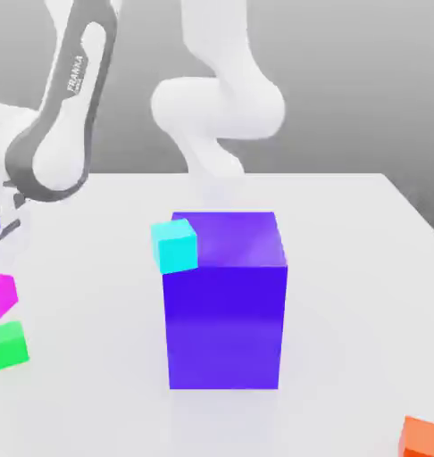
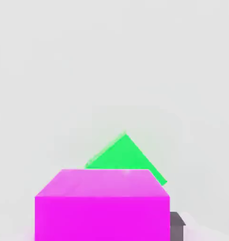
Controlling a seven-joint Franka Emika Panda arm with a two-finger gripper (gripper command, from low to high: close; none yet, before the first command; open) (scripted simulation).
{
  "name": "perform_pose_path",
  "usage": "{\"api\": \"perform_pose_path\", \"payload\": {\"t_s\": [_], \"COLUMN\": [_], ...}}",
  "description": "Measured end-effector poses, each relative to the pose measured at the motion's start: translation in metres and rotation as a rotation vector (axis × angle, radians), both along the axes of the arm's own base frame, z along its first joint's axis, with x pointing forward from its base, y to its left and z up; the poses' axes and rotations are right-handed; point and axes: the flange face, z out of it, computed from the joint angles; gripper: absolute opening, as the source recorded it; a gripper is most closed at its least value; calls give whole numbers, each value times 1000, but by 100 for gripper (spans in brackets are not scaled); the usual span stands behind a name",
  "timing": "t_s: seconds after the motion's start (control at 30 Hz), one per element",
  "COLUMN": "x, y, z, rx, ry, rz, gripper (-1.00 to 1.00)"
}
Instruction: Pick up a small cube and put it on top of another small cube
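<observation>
My claw (image 1: 4,234) is grasping the pink cube (image 2: 102,219), closed on its sides, with a bit of dark finger (image 2: 177,228) beside it in the hand view. In the exterior view I have that cube at the left edge, a little below the middle of the frame, tilted.

Next comes the green cube (image 1: 9,344), low at the left of the exterior view, just below the pink one in the frame. In the hand view it lies beyond my pink cube, partly covered by it, one corner pointing away.

Farther from me, near the centre of the exterior view, stands the big blue-purple block (image 1: 225,326). The light-blue cube (image 1: 174,247) overlaps its upper left corner; whether the two touch, I cannot tell. My white arm (image 1: 219,107) shows at the top centre and upper left.

Farthest off, well apart, the orange cube (image 1: 423,437) sits in the lower right corner, cut by the frame. The pale table (image 1: 346,294) spreads under the block, with grey behind it.
</observation>
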Motion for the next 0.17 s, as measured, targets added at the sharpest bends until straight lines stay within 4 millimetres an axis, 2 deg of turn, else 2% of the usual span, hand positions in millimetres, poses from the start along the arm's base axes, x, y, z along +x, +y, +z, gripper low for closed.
{"api": "perform_pose_path", "payload": {"t_s": [0.03, 0.07, 0.17], "x": [-1, -2, -2], "y": [0, 0, 0], "z": [-12, -20, -20], "rx": [0, 0, 0], "ry": [1, 1, 1], "rz": [-3, -4, -4], "gripper": [-100, 100, 100]}}
